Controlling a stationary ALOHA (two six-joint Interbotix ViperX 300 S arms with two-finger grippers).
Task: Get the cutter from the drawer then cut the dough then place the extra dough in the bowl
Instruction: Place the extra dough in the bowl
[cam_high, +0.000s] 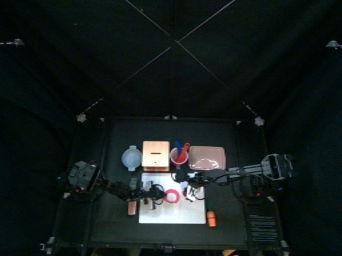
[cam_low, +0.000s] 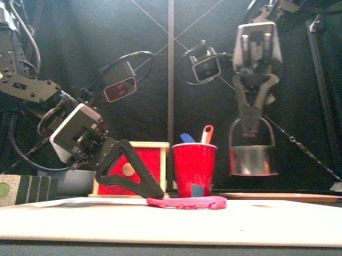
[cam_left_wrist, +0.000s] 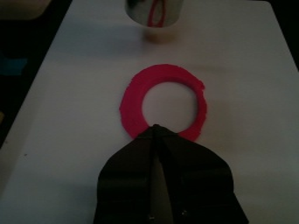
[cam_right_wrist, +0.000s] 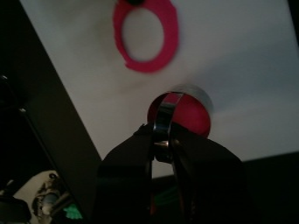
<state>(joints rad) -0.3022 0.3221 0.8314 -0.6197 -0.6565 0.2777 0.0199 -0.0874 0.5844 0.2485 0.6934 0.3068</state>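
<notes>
A pink-red dough ring (cam_left_wrist: 131, 98) lies flat on the white cutting board (cam_left_wrist: 82, 70). My left gripper (cam_left_wrist: 156, 133) is down at the ring's near rim, jaws shut and pinching its edge; the front view shows the left gripper (cam_low: 144, 190) at the left end of the dough ring (cam_low: 187, 203). My right gripper (cam_low: 254, 120) hangs high above the board's right side, shut on the wire handle of the round metal cutter (cam_low: 253, 158). In the right wrist view the cutter (cam_right_wrist: 191, 115) holds a red dough disc inside, above the board (cam_right_wrist: 233, 52).
A red cup (cam_low: 195, 168) with a blue and a red toy knife stands on the table just behind the board. Behind the board sit the wooden box (cam_high: 158, 155), the blue-grey bowl (cam_high: 131, 157) to its left and the pink tray (cam_high: 207, 156) to its right.
</notes>
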